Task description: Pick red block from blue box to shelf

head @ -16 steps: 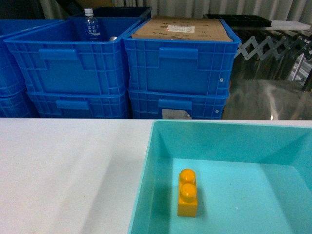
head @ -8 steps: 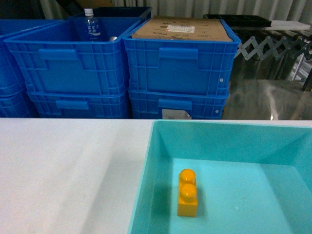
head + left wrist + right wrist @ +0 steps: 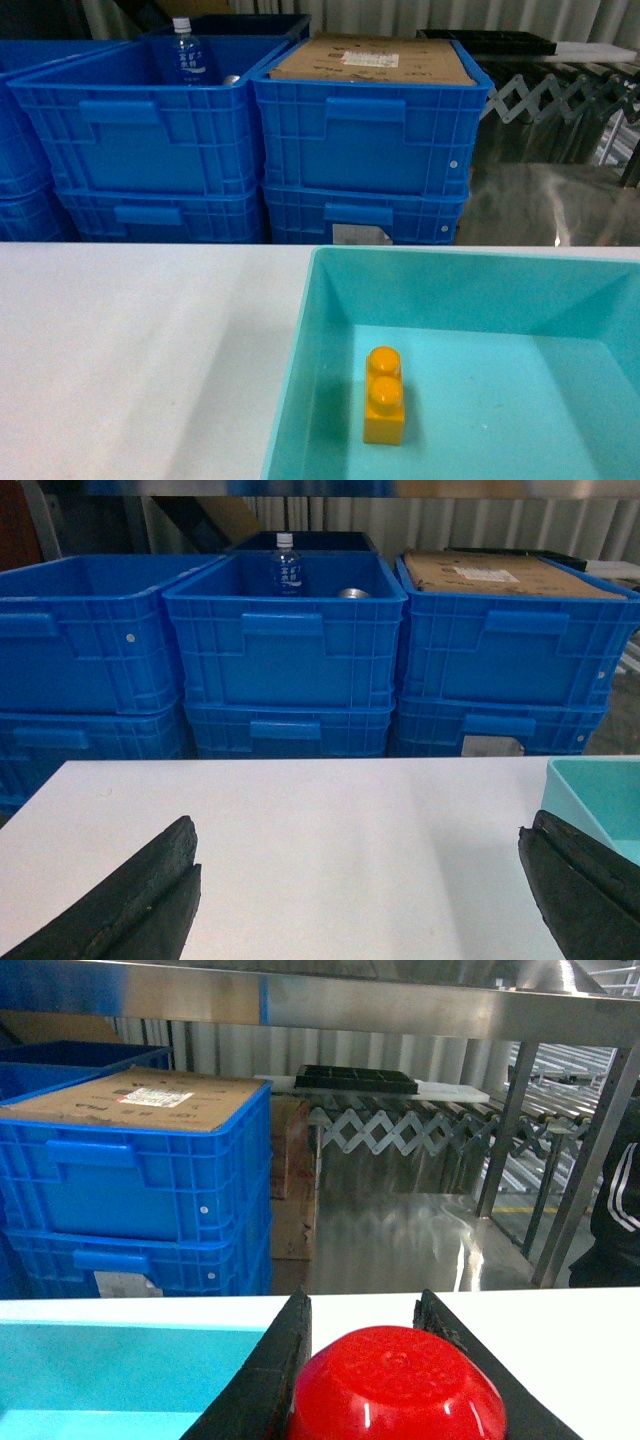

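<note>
Right gripper clamped on the red block, black fingers pressed against both sides of it, rounded glossy top facing the wrist camera. Held above the white table, just right of the blue box rim, clear of the tub. Steel shelf rail across the top of the right wrist view, upright post at right.

Left gripper spread wide, nothing between the fingers, hovering over bare table with the tub corner just beside the right fingertip.

In the head view no gripper visible. Blue box at lower right on the table, holding only the orange-yellow brick, two studs up, lying near the left wall.

Behind the table: stacked dark blue crates, one with a water bottle standing inside, another topped with cardboard. Folding scissor gate further back on the right.
</note>
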Available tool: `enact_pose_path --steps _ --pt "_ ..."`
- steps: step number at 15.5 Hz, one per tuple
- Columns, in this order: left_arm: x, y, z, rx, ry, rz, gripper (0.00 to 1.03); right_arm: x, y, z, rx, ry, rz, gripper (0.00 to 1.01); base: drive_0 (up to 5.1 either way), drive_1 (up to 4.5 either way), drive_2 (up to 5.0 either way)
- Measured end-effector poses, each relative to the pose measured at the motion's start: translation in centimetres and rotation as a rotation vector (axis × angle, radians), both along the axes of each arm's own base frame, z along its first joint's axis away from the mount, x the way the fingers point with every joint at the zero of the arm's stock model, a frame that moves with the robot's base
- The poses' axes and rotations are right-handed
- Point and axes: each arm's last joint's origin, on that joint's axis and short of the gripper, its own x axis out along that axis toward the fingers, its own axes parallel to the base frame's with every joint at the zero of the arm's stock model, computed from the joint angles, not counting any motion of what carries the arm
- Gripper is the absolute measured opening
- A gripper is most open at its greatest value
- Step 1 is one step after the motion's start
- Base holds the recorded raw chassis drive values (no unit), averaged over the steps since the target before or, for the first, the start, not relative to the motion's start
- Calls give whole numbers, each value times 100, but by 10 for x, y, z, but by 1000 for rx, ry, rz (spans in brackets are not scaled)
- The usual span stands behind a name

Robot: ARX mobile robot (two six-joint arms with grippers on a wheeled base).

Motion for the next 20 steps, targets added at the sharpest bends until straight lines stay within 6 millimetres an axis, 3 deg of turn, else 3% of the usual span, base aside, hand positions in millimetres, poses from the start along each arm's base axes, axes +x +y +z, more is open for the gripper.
enact_pose_path --steps 10,12,14,20 --pt "0 0 0 0 0 0 98 0 0 0 0 0 0 26 0 0 0" --pt "0 0 0 0 0 0 98 -6 2 -5 15 94 74 26 0 0 0" --pt "0 0 0 0 0 -1 98 -13 14 -8 16 90 110 26 0 0 0" --pt "0 0 0 0 0 0 98 -24 13 -17 19 67 90 26 0 0 0"
